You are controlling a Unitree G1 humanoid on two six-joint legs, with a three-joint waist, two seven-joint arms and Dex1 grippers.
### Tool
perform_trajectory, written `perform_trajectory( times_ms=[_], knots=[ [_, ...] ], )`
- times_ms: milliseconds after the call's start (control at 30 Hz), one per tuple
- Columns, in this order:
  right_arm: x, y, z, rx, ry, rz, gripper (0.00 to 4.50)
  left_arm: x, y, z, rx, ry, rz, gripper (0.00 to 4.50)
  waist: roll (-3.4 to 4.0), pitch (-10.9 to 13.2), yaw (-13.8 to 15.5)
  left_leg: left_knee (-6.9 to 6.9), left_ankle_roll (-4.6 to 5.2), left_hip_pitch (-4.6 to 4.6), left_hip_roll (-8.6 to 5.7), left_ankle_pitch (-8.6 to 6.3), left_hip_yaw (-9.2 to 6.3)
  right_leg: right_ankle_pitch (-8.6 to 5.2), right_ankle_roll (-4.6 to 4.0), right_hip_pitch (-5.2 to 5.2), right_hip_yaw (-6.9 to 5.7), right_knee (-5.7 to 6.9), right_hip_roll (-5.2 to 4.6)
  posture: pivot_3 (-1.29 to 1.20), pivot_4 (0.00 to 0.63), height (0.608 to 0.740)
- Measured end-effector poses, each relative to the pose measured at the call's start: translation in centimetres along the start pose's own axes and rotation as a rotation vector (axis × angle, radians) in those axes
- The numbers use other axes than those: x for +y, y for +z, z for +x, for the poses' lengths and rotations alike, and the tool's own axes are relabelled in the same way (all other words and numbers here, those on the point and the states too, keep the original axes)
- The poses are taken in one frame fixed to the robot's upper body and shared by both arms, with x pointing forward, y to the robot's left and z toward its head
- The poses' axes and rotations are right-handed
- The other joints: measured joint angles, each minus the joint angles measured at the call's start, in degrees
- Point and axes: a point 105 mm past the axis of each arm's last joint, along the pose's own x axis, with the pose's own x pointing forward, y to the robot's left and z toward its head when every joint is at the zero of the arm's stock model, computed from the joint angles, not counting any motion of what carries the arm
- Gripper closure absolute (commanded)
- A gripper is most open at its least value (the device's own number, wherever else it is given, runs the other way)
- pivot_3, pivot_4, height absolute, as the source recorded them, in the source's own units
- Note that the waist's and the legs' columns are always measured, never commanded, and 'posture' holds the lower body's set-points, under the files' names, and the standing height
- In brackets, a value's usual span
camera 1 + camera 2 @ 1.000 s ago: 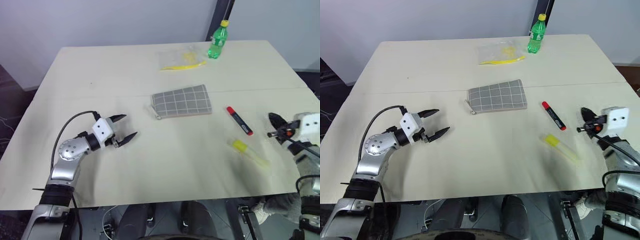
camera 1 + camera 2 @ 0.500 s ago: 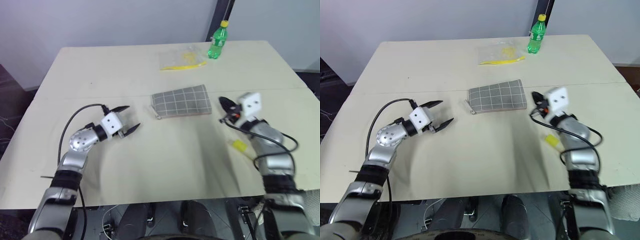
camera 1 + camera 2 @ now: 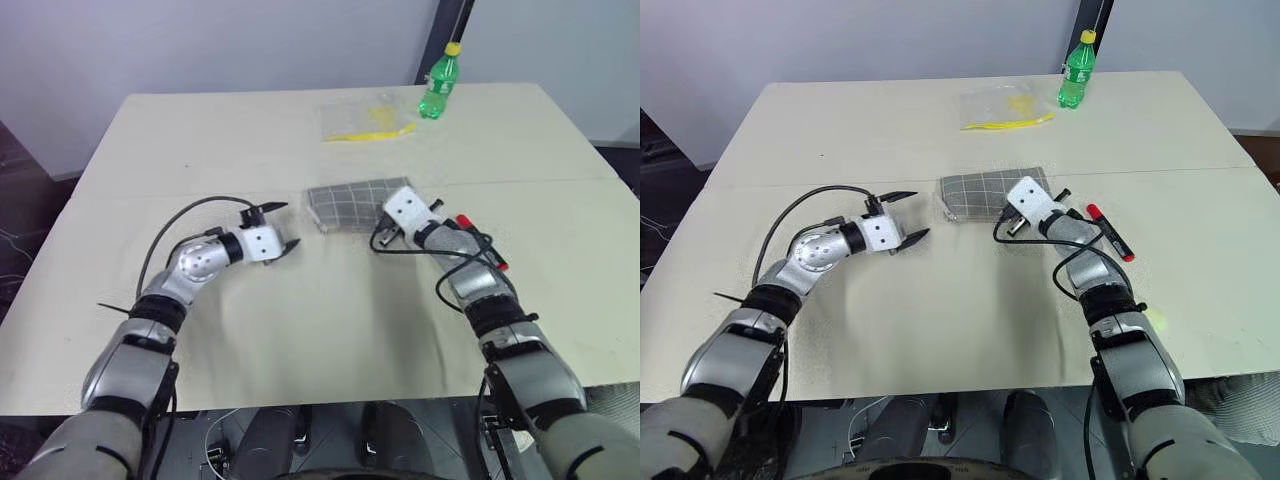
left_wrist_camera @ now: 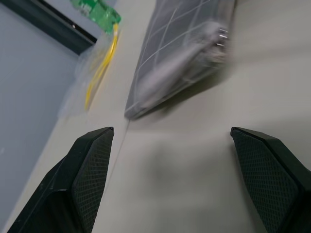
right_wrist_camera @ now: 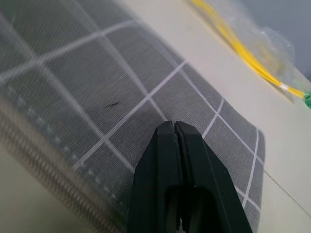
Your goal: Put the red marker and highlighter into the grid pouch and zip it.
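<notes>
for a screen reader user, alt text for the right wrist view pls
A shut black pincer points over a grey grid pouch lying on a pale table. Beyond the pouch lies a clear bag with a yellow strip.

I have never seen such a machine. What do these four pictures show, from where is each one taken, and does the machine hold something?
This is a humanoid robot with two arms, each ending in a gripper of two black fingers. Two pictures come from cameras on its head and look down over a pale table. The other two come from a camera on each wrist, looking along that gripper's fingers.

On the table lie a grey grid pouch, a red marker to its right, and part of a pale yellow highlighter beside the right arm. At the far edge are a clear plastic bag with a yellow strip, and a green bottle.

The left gripper is open, just left of the pouch. The right gripper is shut, its tips over the pouch fabric. Neither holds anything.
</notes>
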Motion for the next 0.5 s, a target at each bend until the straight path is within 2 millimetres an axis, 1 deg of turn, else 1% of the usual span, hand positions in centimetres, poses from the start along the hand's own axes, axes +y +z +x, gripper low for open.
perform_trajectory(
  times_ms=[167,500],
  knots=[
    [0.1,-0.3,-0.2,0.008,0.011,-0.021,4.44,0.3,0.2,1.5,0.019,0.0,0.083,0.43,-0.12,-0.1,0.0,0.07,-0.01,0.09,0.0,0.01,0.0,0.0,0.01,0.09,0.0,0.13,0.0,0.0,0.15,0.74],
    [0.3,-0.2,-0.8,0.0,0.021,-0.008,4.44,0.6,1.1,4.8,0.066,0.008,0.12,0.43,-0.19,-0.1,0.0,0.1,0.03,0.07,0.01,0.03,-0.02,-0.01,0.02,0.1,-0.01,0.13,0.01,0.0,0.15,0.74]
  ],
)
